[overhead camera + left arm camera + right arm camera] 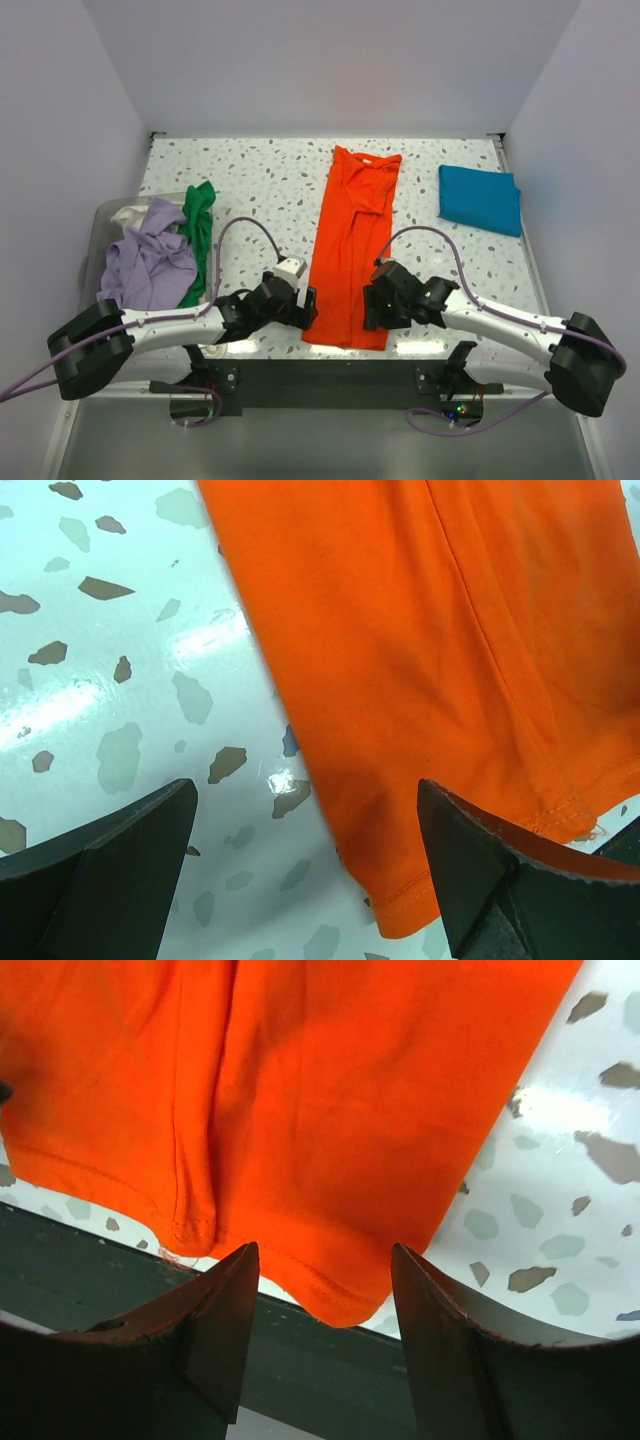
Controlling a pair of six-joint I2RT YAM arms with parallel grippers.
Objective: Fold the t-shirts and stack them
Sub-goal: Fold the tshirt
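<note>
Top external view: a bright orange t-shirt (350, 250), folded lengthwise into a narrow strip, lies mid-way across the table (250, 180), its hem at the near edge. The left gripper (306, 303) and right gripper (371, 306) flank that hem, one at each corner, probably to lift it together for the next fold. The left fingers are spread wide; the right fingers stand apart around their corner, not pinching cloth. A folded teal t-shirt (480, 198) starts the stack near the far right corner; lavender (150, 265), green (200, 235) and whitish (128, 213) t-shirts are heaped at the left edge
</note>
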